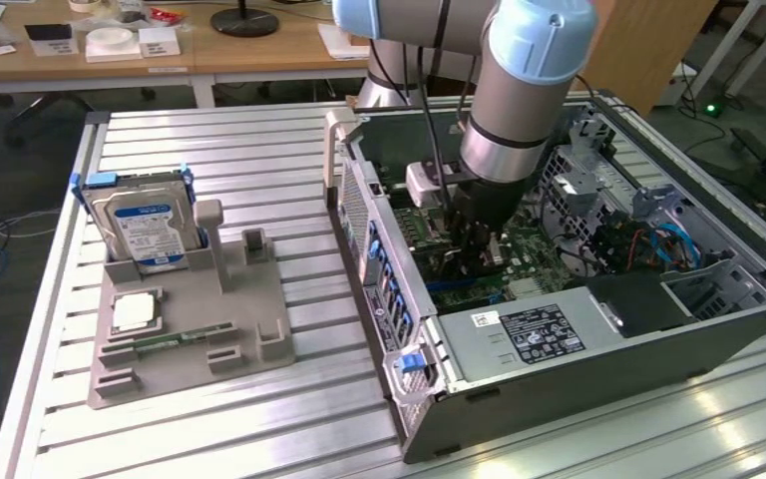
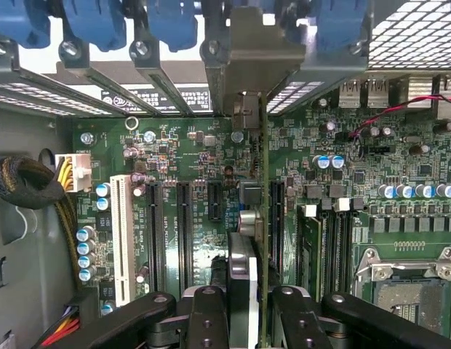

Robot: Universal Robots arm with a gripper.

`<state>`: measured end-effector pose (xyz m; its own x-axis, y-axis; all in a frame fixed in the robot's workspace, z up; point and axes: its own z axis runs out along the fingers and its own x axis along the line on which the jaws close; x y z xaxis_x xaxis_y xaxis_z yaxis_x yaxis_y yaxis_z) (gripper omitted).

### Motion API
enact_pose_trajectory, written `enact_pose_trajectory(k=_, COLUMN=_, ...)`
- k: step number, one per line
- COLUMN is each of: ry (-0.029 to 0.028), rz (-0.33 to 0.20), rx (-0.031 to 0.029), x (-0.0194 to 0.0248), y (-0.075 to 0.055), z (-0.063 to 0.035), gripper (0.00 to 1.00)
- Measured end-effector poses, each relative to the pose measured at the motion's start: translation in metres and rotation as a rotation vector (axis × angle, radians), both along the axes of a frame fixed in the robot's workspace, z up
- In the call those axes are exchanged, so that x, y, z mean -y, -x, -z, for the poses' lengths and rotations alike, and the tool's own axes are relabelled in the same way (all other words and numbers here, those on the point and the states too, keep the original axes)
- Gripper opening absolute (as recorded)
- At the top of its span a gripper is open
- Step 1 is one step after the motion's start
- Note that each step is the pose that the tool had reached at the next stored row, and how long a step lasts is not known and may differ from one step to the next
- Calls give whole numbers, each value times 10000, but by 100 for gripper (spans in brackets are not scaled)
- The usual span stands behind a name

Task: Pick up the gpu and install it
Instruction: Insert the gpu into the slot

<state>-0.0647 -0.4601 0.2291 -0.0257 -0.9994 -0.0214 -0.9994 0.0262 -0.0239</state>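
Inside the open computer case [image 1: 397,299], my gripper [image 1: 474,261] is shut on the gpu [image 1: 470,249], holding it upright just above the motherboard [image 1: 470,291]. In the wrist view the gpu [image 2: 244,269] appears edge-on between my two black fingers [image 2: 204,320], with my gripper [image 2: 247,313] closed on both of its faces. Its grey metal bracket [image 2: 251,58] lies against the case's rear slot openings. The card's lower edge runs along the motherboard [image 2: 174,145] between two black expansion slots [image 2: 214,200]. Whether the card is seated in a slot I cannot tell.
A grey fixture [image 1: 243,309] at the exterior view's left holds a silver hard drive [image 1: 144,225], a processor chip [image 1: 135,311] and a green memory stick [image 1: 171,341]. Within the case are a power supply [image 1: 543,334], drive cage [image 1: 596,175], cables [image 2: 25,185] and blue slot clips [image 2: 102,22].
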Motion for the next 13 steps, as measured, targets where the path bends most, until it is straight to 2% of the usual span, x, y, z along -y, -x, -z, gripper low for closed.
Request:
enact_pose_trajectory(k=8, ry=7, rz=1, rx=-4, x=1, y=1, z=71, gripper=28)
enact_pose_trajectory(k=13, ry=0, rz=2, rx=-1, x=0, y=1, z=80, gripper=28)
